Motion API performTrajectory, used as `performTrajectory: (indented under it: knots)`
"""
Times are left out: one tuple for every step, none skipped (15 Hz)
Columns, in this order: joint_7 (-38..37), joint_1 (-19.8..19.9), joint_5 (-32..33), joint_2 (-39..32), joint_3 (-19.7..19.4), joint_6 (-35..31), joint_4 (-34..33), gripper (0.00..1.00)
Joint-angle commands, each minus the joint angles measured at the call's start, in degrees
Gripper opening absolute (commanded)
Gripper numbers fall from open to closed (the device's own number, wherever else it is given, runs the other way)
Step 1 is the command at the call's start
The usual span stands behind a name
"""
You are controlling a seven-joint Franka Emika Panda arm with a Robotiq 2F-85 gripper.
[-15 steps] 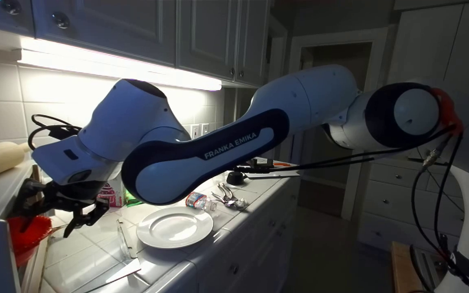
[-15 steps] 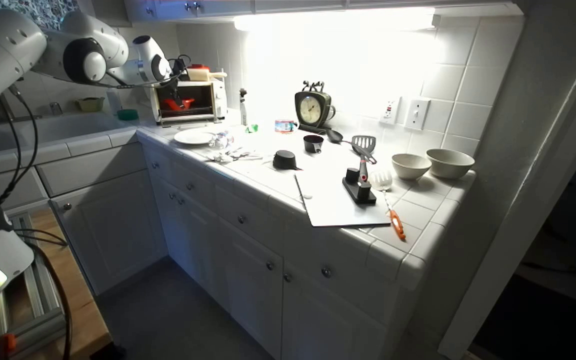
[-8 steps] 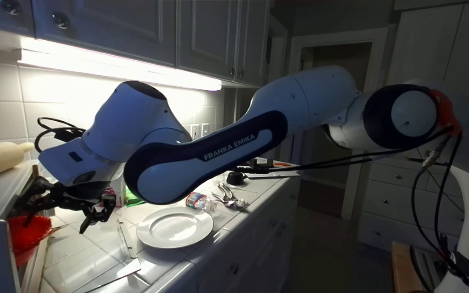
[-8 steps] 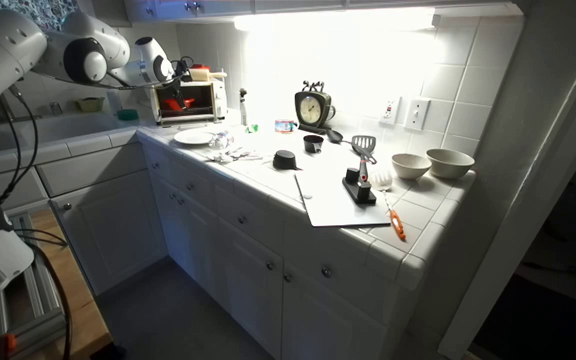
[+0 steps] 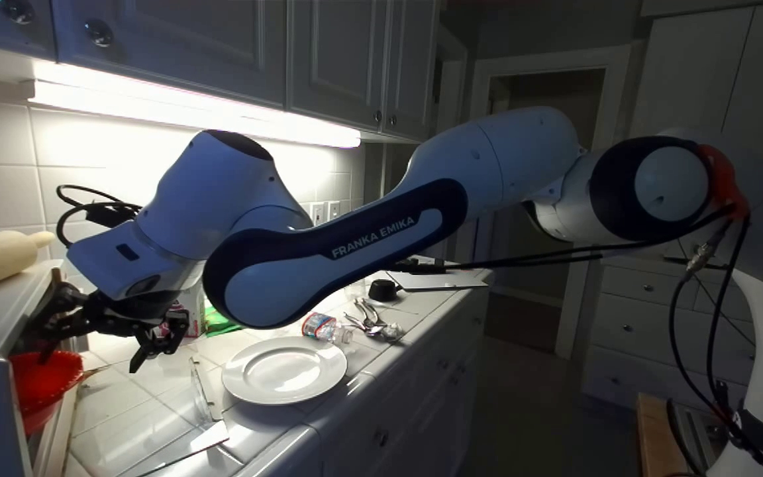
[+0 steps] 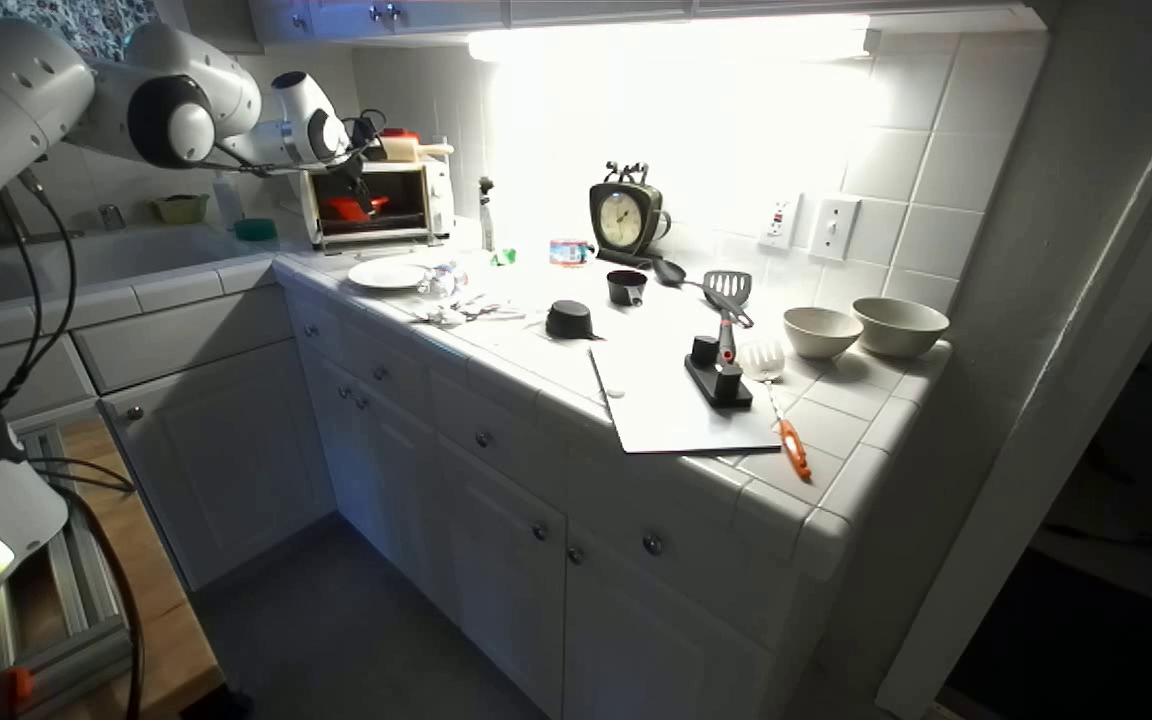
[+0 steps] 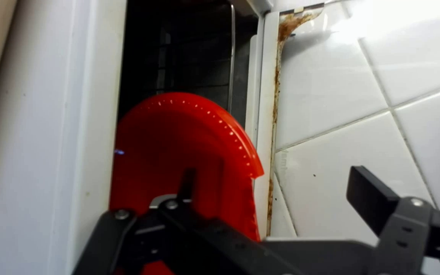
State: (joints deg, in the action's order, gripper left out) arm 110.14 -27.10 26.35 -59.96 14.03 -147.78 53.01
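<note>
red, round, plastic-looking bowl (image 7: 189, 141) sits in the mouth of the white boxy toaster oven (image 7: 59, 133); probably light, stiff, slick, best pinched at its rim (image 7: 240, 139). black two-fingered gripper (image 7: 275, 187) gapes empty.

You have an under-cabinet light bar (image 6: 671, 40) flooding the white tile backsplash (image 6: 921, 165) and tiled countertop (image 6: 841, 412) with glare. White base cabinets (image 6: 496, 500) rise from a dim gray floor (image 6: 336, 620), and in an exterior view you see an unlit doorway (image 5: 547, 87).
</note>
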Motion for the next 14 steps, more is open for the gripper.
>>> performTrajectory:
  knots:
    - [6.66,0.01,1.54,0.56,1.16,-2.15,-0.16,1.00]
    - [8.27,0.14,1.43,0.71,1.32,-2.29,0.01,1.00]
    - [9.97,0.38,1.16,0.90,1.60,-2.32,0.23,1.00]
    - [11.43,0.57,0.89,1.05,1.84,-2.18,0.34,1.00]
    - [12.70,0.79,0.62,1.21,2.16,-1.79,0.44,1.00]
    - [13.96,0.94,0.55,1.37,2.35,-1.45,0.49,1.00]
    - [15.00,1.12,0.44,1.50,2.61,-1.22,0.59,1.00]
    - [16.09,1.32,0.26,1.63,2.96,-0.92,0.69,1.00]
    - [16.92,1.43,0.28,1.73,3.13,-0.74,0.76,1.00]
    - [17.99,1.63,0.21,1.92,3.44,-0.37,0.94,1.00]
    - [18.79,1.74,0.28,2.17,3.55,0.24,1.10,1.00]
    - [19.73,1.87,0.35,2.45,3.66,0.75,1.33,1.00]
    - [20.53,2.03,0.28,2.69,3.87,1.07,1.53,1.00]
    - [21.15,2.11,0.34,2.98,3.90,1.50,1.78,0.75]
